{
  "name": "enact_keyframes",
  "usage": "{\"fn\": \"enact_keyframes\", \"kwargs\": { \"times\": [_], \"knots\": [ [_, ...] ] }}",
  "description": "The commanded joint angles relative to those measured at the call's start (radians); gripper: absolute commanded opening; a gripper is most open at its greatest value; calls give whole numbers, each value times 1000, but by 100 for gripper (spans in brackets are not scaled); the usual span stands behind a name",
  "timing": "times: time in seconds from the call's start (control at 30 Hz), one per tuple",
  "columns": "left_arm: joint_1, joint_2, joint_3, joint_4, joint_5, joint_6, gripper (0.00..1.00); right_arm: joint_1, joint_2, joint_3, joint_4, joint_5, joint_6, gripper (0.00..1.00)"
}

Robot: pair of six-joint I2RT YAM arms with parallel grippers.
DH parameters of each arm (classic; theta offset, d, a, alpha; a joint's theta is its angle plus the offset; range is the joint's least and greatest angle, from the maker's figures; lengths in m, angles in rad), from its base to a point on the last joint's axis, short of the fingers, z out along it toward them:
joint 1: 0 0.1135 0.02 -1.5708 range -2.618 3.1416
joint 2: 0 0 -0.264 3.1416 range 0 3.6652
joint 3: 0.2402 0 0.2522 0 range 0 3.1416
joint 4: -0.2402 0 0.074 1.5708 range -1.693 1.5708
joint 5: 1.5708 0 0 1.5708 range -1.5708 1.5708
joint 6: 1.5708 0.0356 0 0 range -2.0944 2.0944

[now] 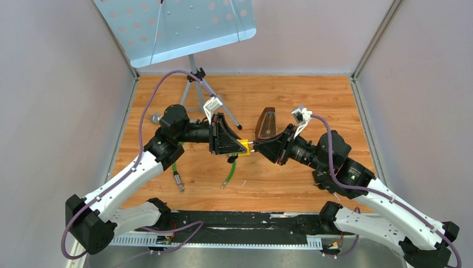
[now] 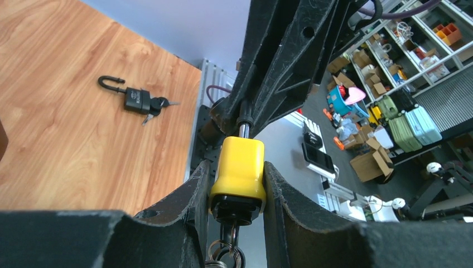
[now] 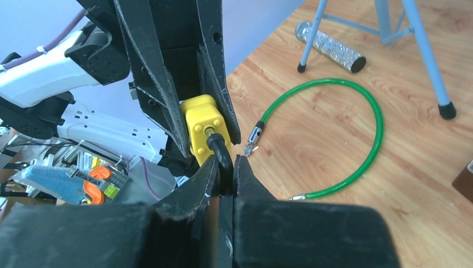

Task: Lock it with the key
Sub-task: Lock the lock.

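From above, my left tool (image 1: pixel 241 144) is clamped across the yellow padlock (image 1: pixel 245 148), held up off the desk (image 1: pixel 312 100), with the right tool (image 1: pixel 256 147) nose to nose against it. The left wrist shows the key (image 2: pixel 227 234) sitting in the padlock's underside, untouched. The right wrist shows that tool pinched nearly shut on the black shackle (image 3: pixel 222 156). My worry is that an off-axis push twists the padlock in the left grip, or that the thin shackle slips free.

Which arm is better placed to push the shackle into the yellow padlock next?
Right. The right gripper is shut on the shackle, while the left gripper is busy clamping the padlock.
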State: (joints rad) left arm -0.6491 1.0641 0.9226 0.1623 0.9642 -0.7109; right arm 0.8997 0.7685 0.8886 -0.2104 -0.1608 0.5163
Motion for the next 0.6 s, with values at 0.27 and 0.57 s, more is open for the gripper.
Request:
{"fn": "enact_keyframes", "kwargs": {
  "times": [0.27, 0.57],
  "knots": [
    [-21, -54, 53, -44, 60, 133, 0, -15, -65, 15, -24, 23, -5, 55],
    [-21, -58, 56, -71, 68, 161, 0, -16, -31, 27, -34, -64, -27, 18]
  ]
}}
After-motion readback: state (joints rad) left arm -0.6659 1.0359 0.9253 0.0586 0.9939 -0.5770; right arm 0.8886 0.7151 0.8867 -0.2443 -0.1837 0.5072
